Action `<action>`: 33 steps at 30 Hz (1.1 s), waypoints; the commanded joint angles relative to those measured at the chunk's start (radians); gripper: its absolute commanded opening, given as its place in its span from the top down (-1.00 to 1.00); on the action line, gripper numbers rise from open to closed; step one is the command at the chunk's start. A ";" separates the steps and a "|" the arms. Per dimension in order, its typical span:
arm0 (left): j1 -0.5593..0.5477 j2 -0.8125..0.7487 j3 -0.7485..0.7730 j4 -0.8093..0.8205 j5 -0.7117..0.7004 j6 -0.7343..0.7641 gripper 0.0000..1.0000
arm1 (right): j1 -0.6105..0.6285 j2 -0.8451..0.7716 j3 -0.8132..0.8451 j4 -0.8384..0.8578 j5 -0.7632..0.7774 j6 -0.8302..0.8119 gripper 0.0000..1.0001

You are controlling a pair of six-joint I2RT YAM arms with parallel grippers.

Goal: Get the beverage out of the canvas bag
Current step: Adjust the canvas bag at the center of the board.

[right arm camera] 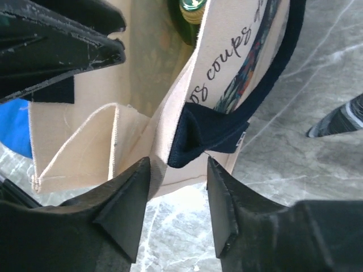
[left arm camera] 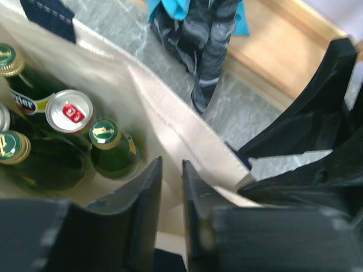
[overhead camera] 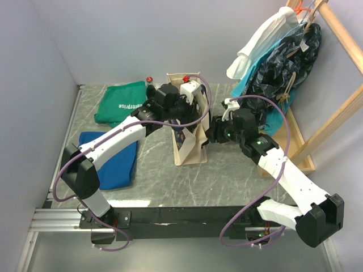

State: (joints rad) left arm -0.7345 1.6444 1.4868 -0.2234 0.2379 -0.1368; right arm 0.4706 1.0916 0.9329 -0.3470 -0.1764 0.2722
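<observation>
The cream canvas bag (overhead camera: pixel 191 153) stands upright mid-table with its top open. In the left wrist view the bag (left arm camera: pixel 164 113) holds several green bottles with gold caps (left arm camera: pixel 105 133) and a silver can with a red tab (left arm camera: pixel 69 110). My left gripper (left arm camera: pixel 170 164) is at the bag's top rim (overhead camera: pixel 182 113), its jaws nearly together with canvas in the narrow gap. My right gripper (right arm camera: pixel 178 164) is open at the bag's right side (overhead camera: pixel 209 136), its jaws either side of the rim corner and the navy handle end (right arm camera: pixel 210 136). One bottle top (right arm camera: pixel 193 14) shows there.
A green cloth (overhead camera: pixel 122 102) and a blue cloth (overhead camera: pixel 116 158) lie left of the bag. A small red-capped item (overhead camera: pixel 150 79) stands at the back. Clothes hang on a wooden rack (overhead camera: pixel 283 56) at the right, its dark garment close to the bag (left arm camera: pixel 210 51).
</observation>
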 commanded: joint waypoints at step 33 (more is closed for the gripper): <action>-0.020 -0.054 -0.054 -0.162 -0.077 0.085 0.77 | -0.001 -0.108 0.184 -0.099 0.071 -0.008 -0.40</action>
State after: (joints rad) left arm -0.7486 1.6630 1.4498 -0.3832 0.1028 -0.0807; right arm 0.4706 1.0019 1.0508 -0.4885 -0.1089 0.2646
